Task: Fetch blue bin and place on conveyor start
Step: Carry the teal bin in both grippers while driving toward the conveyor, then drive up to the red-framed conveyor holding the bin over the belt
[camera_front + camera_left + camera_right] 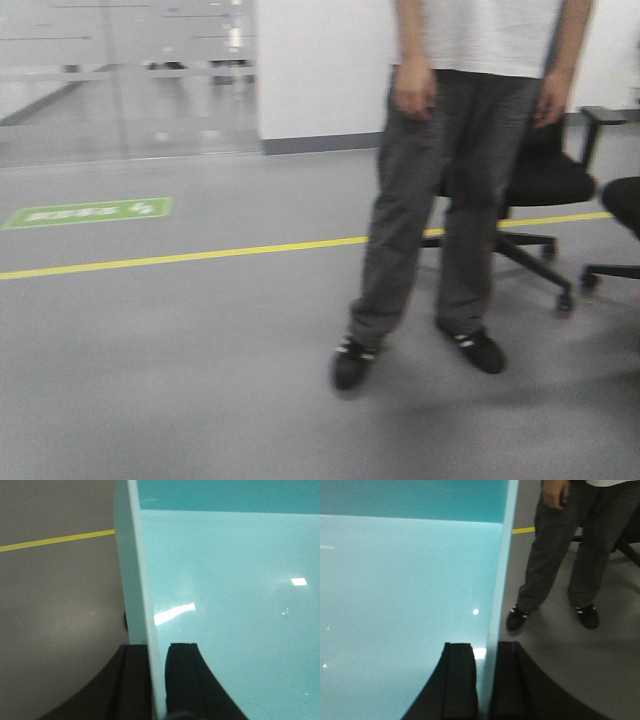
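The bin [225,605] is held clear of the floor [50,605], its left wall pinched by the left gripper [154,652] and its right wall by the right gripper [484,652]. Empty, it is judged light and fairly stiff, yet glossy and slippery; opposite walls near the rim are favoured.

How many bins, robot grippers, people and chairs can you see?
Blue bin: 1
Grippers: 2, left gripper and right gripper
Person: 1
Chairs: 2, chair behind the person, chair at the right edge
Total: 6
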`<action>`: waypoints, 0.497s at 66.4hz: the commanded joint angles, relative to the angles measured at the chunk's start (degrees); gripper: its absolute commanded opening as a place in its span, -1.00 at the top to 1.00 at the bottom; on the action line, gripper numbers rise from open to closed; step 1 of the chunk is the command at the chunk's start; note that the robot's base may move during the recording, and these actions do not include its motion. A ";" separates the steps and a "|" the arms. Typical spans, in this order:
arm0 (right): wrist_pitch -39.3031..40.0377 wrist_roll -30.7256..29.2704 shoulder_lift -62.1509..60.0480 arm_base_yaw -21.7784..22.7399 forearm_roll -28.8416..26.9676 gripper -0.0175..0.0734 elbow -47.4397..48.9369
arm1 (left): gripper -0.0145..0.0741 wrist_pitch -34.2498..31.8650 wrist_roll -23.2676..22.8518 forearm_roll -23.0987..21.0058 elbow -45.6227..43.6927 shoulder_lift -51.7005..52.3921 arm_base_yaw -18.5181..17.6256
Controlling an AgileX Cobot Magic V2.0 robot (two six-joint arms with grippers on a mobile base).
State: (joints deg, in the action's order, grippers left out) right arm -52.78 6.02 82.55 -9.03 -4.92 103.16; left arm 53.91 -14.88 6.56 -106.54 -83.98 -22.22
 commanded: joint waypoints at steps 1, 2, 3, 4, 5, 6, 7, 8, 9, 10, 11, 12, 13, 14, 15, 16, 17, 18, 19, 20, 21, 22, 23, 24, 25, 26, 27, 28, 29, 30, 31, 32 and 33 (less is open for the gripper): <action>2.94 -0.91 -0.92 0.20 1.14 0.95 0.30 | 0.92 -2.70 0.71 -0.09 -0.53 0.83 -0.37; 3.07 -0.91 -0.92 0.20 1.14 0.95 0.30 | 0.92 -2.70 0.71 -0.09 -0.53 0.83 -0.37; 3.07 -0.91 -0.92 0.20 1.14 0.95 0.30 | 0.92 -2.70 0.71 -0.09 -0.53 0.83 -0.37; 3.07 -0.91 -0.92 0.20 1.14 0.95 0.30 | 0.92 -2.70 0.71 -0.09 -0.53 0.83 -0.37; 3.17 -0.91 -0.92 0.20 1.14 0.95 0.30 | 0.92 -2.70 0.71 -0.09 -0.53 0.83 -0.37; 3.17 -0.91 -0.92 0.20 1.14 0.95 0.30 | 0.92 -2.70 0.71 -0.09 -0.53 0.83 -0.37; 3.17 -0.91 -0.92 0.20 1.14 0.95 0.30 | 0.92 -2.70 0.71 -0.09 -0.53 0.83 -0.37; 3.17 -0.91 -0.92 0.20 1.14 0.95 0.30 | 0.92 -2.70 0.71 -0.09 -0.53 0.83 -0.37; 3.17 -0.91 -0.92 0.20 1.14 0.95 0.30 | 0.92 -2.70 0.71 -0.09 -0.53 0.83 -0.37; 3.17 -0.91 -0.92 0.20 1.14 0.95 0.30 | 0.92 -2.70 0.71 -0.09 -0.53 0.83 -0.37; 3.17 -0.91 -0.92 0.20 1.14 0.95 0.30 | 0.92 -2.70 0.71 -0.09 -0.53 0.83 -0.37; 3.17 -0.91 -0.92 0.20 1.14 0.95 0.30 | 0.92 -2.70 0.71 0.19 -0.53 0.83 -0.37; 3.17 -0.91 -0.92 0.20 1.14 0.95 0.30 | 0.92 -2.70 0.71 0.29 -0.53 0.83 -0.37; 3.17 -0.91 -0.92 0.20 1.14 0.95 0.30 | 0.92 -2.70 0.71 0.33 -0.53 0.83 -0.37; 3.17 -0.91 -0.92 0.20 1.14 0.95 0.30 | 0.92 -2.70 0.71 0.33 -0.53 0.83 -0.37; 3.17 -0.91 -0.92 0.20 1.14 0.95 0.30 | 0.92 -2.70 0.71 0.33 -0.53 0.83 -0.37; 3.17 -0.91 -0.92 0.20 1.14 0.95 0.30 | 0.92 -2.70 0.71 0.33 -0.53 0.83 -0.37; 3.17 -0.91 -0.92 0.20 1.14 0.95 0.30 | 0.92 -2.70 0.71 0.47 -0.53 0.83 -0.37; 3.17 -0.91 -0.92 0.20 1.14 0.95 0.30 | 0.92 -2.70 0.71 0.57 -0.53 0.83 -0.37; 3.17 -0.91 -0.92 0.20 1.14 0.95 0.30 | 0.92 -2.70 0.71 0.57 -0.53 0.83 -0.37; 3.17 -0.91 -0.92 0.20 1.14 0.95 0.30 | 0.92 -2.70 0.71 0.57 -0.53 0.83 -0.37; 3.17 -0.91 -0.92 0.20 1.14 0.95 0.30 | 0.92 -2.70 0.71 0.68 -0.53 0.83 -0.37; 3.17 -0.91 -0.92 0.20 1.14 0.95 0.30 | 0.92 -2.70 0.71 0.68 -0.53 0.83 -0.37; 3.17 -0.91 -0.92 0.20 1.14 0.95 0.30 | 0.92 -2.70 0.71 0.68 -0.53 0.83 -0.37; 3.17 -0.91 -0.92 0.20 1.14 0.95 0.30 | 0.92 -2.70 0.71 0.68 -0.53 0.83 -0.37; 3.17 -0.91 -0.92 0.20 1.14 0.95 0.30 | 0.92 -2.70 0.71 0.68 -0.53 0.83 -0.37; 3.17 -0.91 -0.92 0.20 1.14 0.95 0.30 | 0.92 -2.70 0.71 0.68 -0.53 0.83 -0.37; 3.17 -0.91 -0.92 0.20 1.14 0.95 0.30 | 0.92 -2.70 0.71 0.68 -0.53 0.83 -0.37; 3.17 -0.91 -0.92 0.20 1.14 0.95 0.30 | 0.92 -2.70 0.71 0.68 -0.53 0.83 -0.37; 3.17 -0.91 -0.92 0.20 1.14 0.95 0.30 | 0.92 -2.70 0.71 0.80 -0.53 0.83 -0.37; 3.17 -0.91 -0.92 0.20 1.14 0.95 0.30 | 0.92 -2.70 0.71 0.94 -0.53 0.83 -0.37; 3.17 -0.91 -0.92 0.20 1.14 0.95 0.30 | 0.92 -2.70 0.71 1.08 -0.53 0.83 -0.37; 3.17 -0.91 -0.92 0.20 1.14 0.95 0.30 | 0.92 -2.70 0.71 1.47 -0.53 0.83 -0.37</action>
State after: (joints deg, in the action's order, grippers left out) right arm -52.27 5.91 82.64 -9.03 -4.92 103.16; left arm 53.71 -14.88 7.45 -106.54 -83.98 -22.22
